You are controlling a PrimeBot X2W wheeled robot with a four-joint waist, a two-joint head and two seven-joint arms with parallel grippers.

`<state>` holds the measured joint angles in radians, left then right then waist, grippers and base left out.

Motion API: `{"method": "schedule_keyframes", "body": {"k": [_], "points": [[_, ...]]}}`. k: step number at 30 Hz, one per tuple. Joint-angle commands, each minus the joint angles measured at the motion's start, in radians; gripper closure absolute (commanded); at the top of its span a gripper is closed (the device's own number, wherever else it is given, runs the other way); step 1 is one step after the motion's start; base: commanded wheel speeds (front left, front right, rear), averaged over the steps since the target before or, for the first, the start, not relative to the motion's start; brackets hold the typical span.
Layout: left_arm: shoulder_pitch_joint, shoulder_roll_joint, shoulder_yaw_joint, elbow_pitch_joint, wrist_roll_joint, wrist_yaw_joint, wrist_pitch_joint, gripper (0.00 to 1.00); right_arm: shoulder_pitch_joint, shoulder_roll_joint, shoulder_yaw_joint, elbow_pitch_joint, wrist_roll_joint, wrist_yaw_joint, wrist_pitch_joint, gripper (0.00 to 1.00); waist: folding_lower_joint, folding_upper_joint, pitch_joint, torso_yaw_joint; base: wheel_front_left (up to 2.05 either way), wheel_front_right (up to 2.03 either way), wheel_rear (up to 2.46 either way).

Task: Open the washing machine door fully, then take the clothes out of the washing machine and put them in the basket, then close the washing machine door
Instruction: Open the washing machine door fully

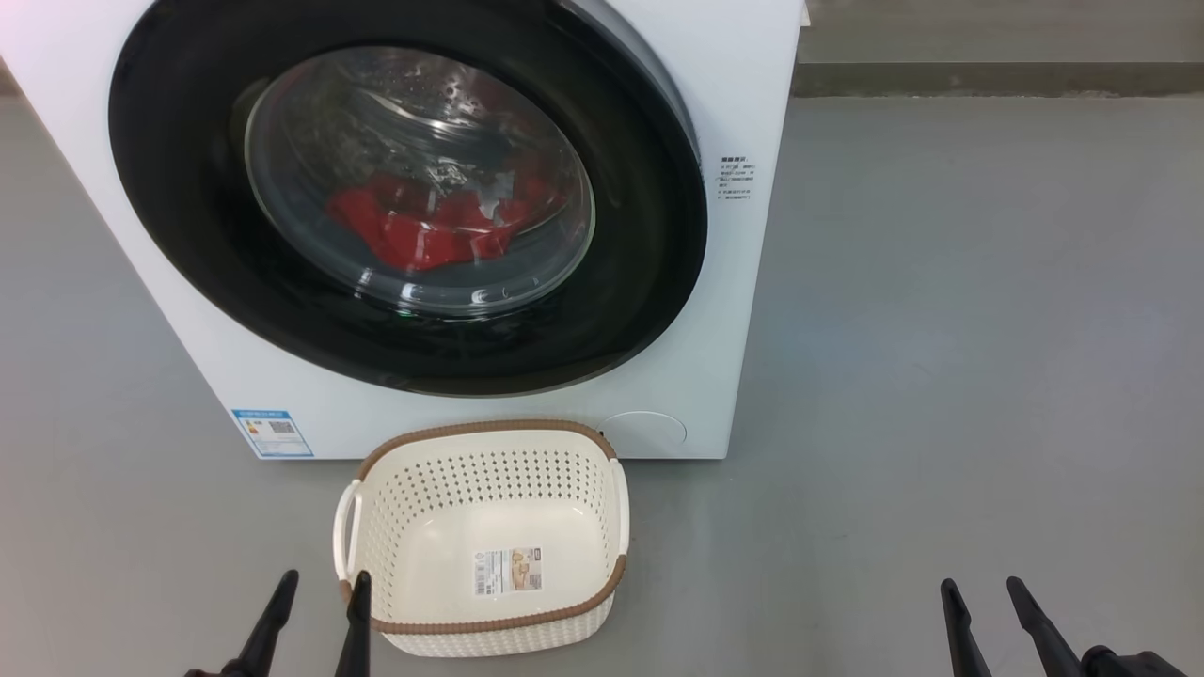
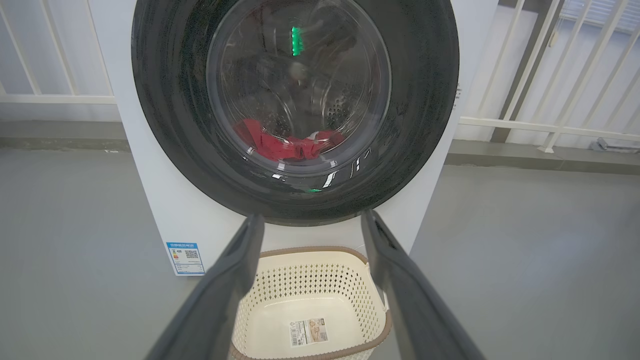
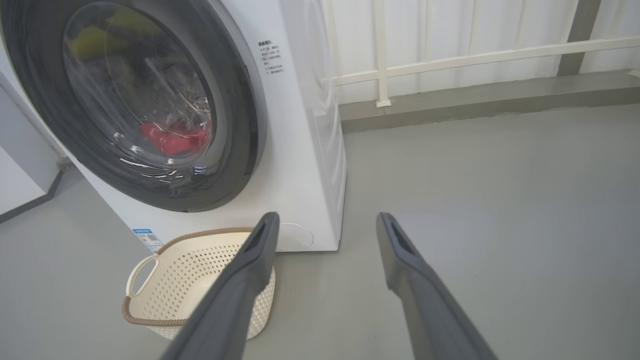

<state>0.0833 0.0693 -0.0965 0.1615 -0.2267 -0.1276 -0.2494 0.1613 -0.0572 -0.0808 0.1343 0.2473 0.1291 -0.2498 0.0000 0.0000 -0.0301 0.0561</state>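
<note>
- Low in the drum, behind the door glass: the clothes (image 1: 414,235), red and crumpled.
- Shut against the white washing machine (image 1: 329,400): the washing machine door (image 1: 179,188), black-rimmed.
- Just in front of the machine, on the grey floor (image 1: 941,329): the basket (image 1: 489,470), label sticker on its bottom.
- At the basket's near left corner: left gripper (image 1: 324,575), fingers spread, holding nothing.
- Well off to the right, over floor: right gripper (image 1: 981,583), likewise spread, holding nothing.

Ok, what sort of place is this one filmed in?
Probably a bare laundry corner or test room: a white front-loading washing machine stands on a plain grey floor, a cream basket in front of it, with white railing along the wall behind.
</note>
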Motion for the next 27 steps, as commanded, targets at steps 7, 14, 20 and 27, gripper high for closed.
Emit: {"method": "schedule_keyframes", "body": {"k": [7, 14, 20, 27], "points": [[-0.017, 0.013, 0.042, 0.000, -0.044, -0.003, -0.012, 0.00, -0.003, -0.002, -0.001, -0.031, -0.006, 0.002, -0.012, 0.00, 0.0000, 0.0000, 0.000, -0.003, 0.00, 0.00, 0.00], [-0.023, 0.014, 0.043, 0.010, -0.064, -0.003, -0.012, 0.00, -0.001, 0.001, -0.002, -0.029, -0.007, 0.002, -0.012, 0.00, 0.0000, 0.0000, 0.001, -0.005, 0.00, 0.00, 0.00], [-0.026, 0.015, 0.040, 0.010, -0.071, -0.003, -0.012, 0.00, -0.006, 0.003, 0.000, -0.026, -0.007, 0.002, -0.012, 0.00, 0.0000, 0.0000, 0.002, -0.004, 0.00, 0.00, 0.00], [-0.031, 0.013, 0.037, 0.008, -0.077, -0.003, -0.012, 0.00, -0.018, 0.005, 0.005, -0.027, 0.026, 0.002, -0.012, 1.00, 0.0000, 0.0000, 0.005, 0.001, 0.00, 0.00, 0.00]]}}
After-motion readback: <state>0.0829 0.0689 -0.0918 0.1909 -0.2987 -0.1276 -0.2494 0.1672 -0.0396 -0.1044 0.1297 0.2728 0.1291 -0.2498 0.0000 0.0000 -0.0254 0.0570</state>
